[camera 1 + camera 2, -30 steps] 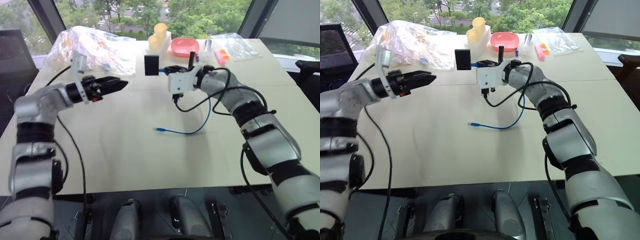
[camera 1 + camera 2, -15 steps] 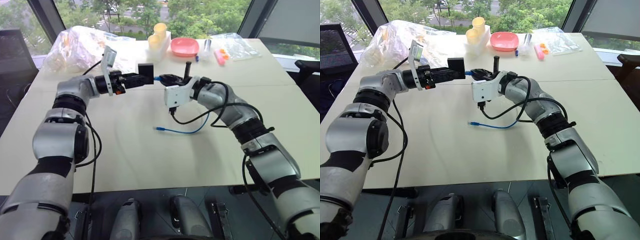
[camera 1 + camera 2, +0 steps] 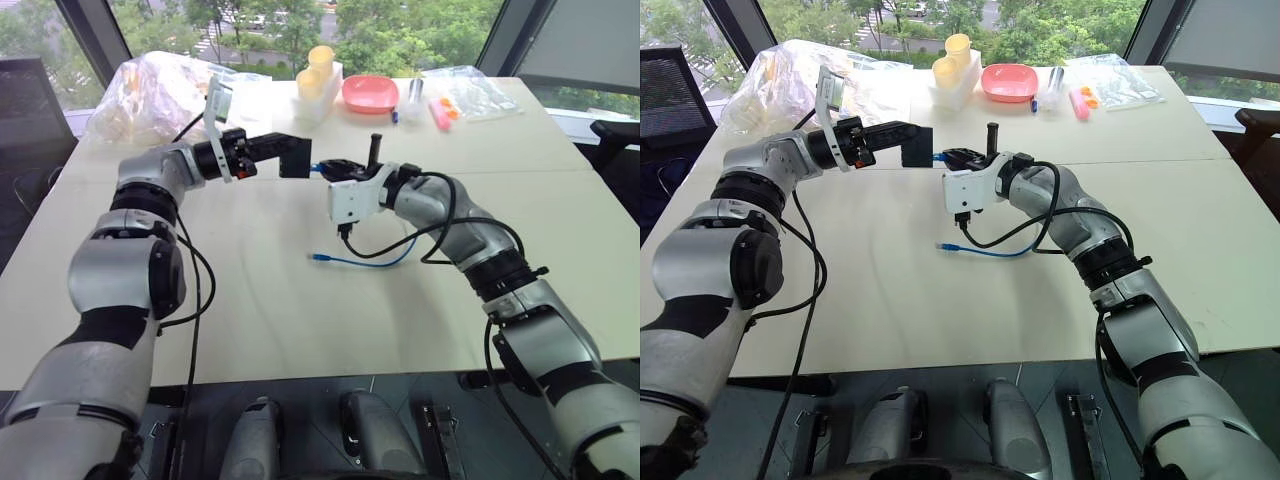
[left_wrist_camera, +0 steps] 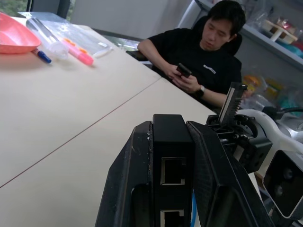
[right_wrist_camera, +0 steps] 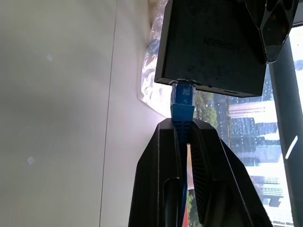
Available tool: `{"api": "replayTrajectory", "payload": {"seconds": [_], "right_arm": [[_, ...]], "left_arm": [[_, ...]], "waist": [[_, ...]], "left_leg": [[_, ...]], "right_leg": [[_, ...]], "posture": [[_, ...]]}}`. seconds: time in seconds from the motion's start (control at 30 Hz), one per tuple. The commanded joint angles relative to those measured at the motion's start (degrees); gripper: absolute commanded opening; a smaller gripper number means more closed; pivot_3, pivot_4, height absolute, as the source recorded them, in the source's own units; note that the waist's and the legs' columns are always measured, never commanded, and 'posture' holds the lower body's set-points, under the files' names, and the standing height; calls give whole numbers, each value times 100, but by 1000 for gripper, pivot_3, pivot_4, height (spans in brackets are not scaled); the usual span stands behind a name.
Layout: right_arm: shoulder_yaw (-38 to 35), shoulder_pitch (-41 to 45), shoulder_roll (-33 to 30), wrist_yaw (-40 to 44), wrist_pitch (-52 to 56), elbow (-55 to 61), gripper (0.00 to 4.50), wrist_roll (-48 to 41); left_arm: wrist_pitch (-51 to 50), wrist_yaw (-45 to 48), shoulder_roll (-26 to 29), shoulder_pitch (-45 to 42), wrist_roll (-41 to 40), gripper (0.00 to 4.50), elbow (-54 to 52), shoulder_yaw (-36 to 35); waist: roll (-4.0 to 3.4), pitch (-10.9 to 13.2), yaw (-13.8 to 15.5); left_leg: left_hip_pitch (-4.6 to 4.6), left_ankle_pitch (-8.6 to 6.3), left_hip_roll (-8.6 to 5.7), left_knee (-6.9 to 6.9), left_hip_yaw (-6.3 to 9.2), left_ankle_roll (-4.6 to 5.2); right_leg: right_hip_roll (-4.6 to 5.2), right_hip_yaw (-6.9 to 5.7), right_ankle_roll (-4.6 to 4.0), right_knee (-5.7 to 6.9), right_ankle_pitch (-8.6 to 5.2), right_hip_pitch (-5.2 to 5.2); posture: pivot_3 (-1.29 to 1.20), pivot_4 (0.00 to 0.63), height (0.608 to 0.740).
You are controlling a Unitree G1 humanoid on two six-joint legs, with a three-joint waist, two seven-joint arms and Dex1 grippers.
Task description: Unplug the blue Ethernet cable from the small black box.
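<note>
Right wrist view: right end effector (image 5: 182,124) pinches the blue cable (image 5: 182,109), plug seated in the black box (image 5: 213,45). Left end effector (image 4: 173,137) clamps that box above the desk (image 3: 280,290).

A pale table (image 3: 250,290) carries, along its far edge, crumpled plastic bags (image 3: 160,85), a white holder of yellow cups (image 3: 318,70), a pink bowl (image 3: 370,93), a pink marker (image 3: 438,113) and a clear bag (image 3: 470,90). The cable's (image 3: 360,263) free end lies mid-table.
</note>
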State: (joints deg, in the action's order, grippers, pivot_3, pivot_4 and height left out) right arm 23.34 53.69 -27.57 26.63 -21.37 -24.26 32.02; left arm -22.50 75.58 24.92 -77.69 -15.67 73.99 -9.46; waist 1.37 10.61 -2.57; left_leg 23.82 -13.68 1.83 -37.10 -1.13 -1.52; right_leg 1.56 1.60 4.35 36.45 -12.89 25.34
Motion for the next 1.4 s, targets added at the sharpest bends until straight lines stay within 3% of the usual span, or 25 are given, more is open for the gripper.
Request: {"api": "replayTrajectory", "payload": {"seconds": [0.03, 0.17, 0.23, 0.33, 0.4, 0.47, 0.53, 0.7, 0.93, 1.4], "right_arm": [[-285, 100, -3, 155, 75, 469, 1621, -326], [-338, 5, -131, 288, 345, 691, 3678, -261], [-806, -533, -139, 744, 1191, 1350, 4484, -1011], [-2016, -1630, 489, 1418, 4297, 3222, 4484, -3535], [-2880, -2023, 872, 1431, 6542, 4297, 4484, -5737], [-3532, -2359, 1126, 1270, 7816, 4836, 4484, -7387], [-3760, -2519, 1338, 935, 8334, 4989, 4484, -7978], [-3716, -2323, 2183, -71, 8563, 4788, 4484, -8518], [-3508, -1757, 2978, -1004, 8011, 3912, 4484, -8271], [-3209, -1557, 2990, -1147, 7199, 3555, 4484, -8002]], "left_arm": [[101, 29, 77, -53, 145, 487, -99, 2], [97, -21, 99, -40, 172, 487, -94, -112], [-51, 42, 173, -51, 79, 487, -102, -238], [-440, 655, 363, -33, -27, 487, -182, -290], [-292, 1264, 423, 127, 139, 487, -412, -25], [-434, 1629, 438, 243, -47, 487, -773, 73], [-709, 1692, 445, 345, -404, 487, -1196, 121], [-1295, 1692, 517, 498, -1109, 487, -2091, 64], [-1574, 1692, 760, 614, -1465, 487, -2554, 213], [-1635, 1692, 848, 900, -1400, 487, -2490, 148]], "waist": [[0, 0, 1], [0, 0, 9], [0, 0, 23], [9, -5, 52], [6, -3, 43], [5, -3, 48], [7, -3, 42], [8, -2, 2], [7, -2, -6], [9, -3, -7]], "left_leg": [[0, 0, 0, 0, 0, 0], [1, 0, 0, -1, 0, 0], [1, 0, 0, -1, 0, 0], [8, -2, 2, 0, 13, 3], [16, -2, 3, 1, 14, 3], [17, -1, 5, -6, 13, 2], [5, -1, 6, -14, 13, 1], [-35, 6, 6, -20, 11, 12], [-41, 8, 7, -17, 9, 17], [-24, 7, 3, -12, 9, 18]], "right_leg": [[0, 0, 0, 0, 0, 0], [0, 0, 0, 1, 0, 0], [1, 0, 0, 0, 0, 0], [0, -9, 1, -3, -1, -4], [2, -12, 1, 20, -1, 4], [10, -13, 1, 35, -1, 6], [13, -12, 0, 46, -1, 4], [1, -3, -13, 60, -1, -14], [-8, 6, -13, 67, 1, -12], [-1, 3, -6, 61, -2, -3]], "posture": [[0, 150, 740], [0, 150, 740], [0, 150, 740], [0, 150, 740], [0, 150, 740], [0, 150, 740], [0, 150, 740], [0, 150, 740], [0, 150, 740], [0, 150, 740]]}}
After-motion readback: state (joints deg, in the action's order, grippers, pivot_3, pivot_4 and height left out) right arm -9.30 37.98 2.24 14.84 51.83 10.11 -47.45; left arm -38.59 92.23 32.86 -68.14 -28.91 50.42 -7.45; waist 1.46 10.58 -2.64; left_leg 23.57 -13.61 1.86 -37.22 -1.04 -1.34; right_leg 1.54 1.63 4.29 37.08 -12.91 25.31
